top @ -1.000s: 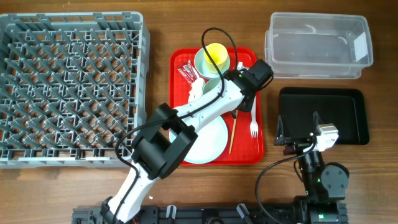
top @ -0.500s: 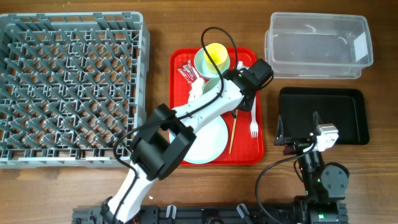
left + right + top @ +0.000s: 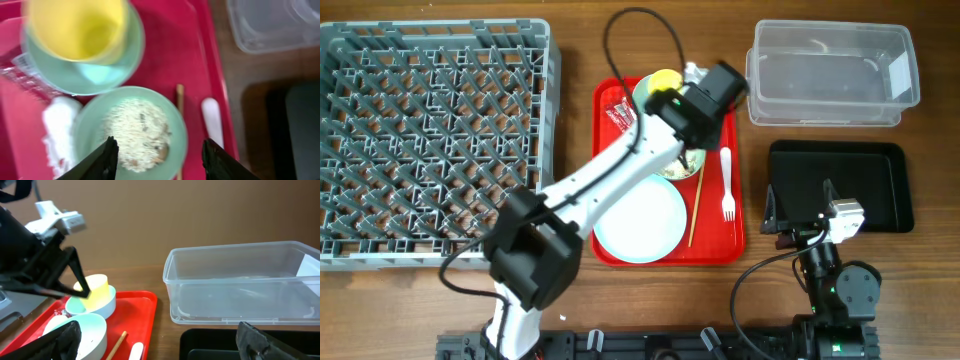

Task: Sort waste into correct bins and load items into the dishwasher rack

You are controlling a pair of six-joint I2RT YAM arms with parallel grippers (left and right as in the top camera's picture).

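Nearest us, our right fingers (image 3: 64, 341) hang spread and empty over the bare black tray (image 3: 880, 170). On the red tray (image 3: 720, 245) lie the plate (image 3: 645, 225), chopstick (image 3: 694, 215) and fork (image 3: 727, 185). Further in, our left fingers (image 3: 107, 157) stand open, gripping nothing, above the mint-green bowl (image 3: 86, 125) of rice (image 3: 135, 132), with the napkin (image 3: 57, 125) beside it. Beyond, the yellow cup (image 3: 75, 25) sits in the light blue bowl (image 3: 100, 75), the wrapper (image 3: 620, 113) alongside. The clear tub (image 3: 830, 70) and rack (image 3: 430, 140) hold nothing, so we judge nothing sorted yet. The rice and the nested cup hinder loading.
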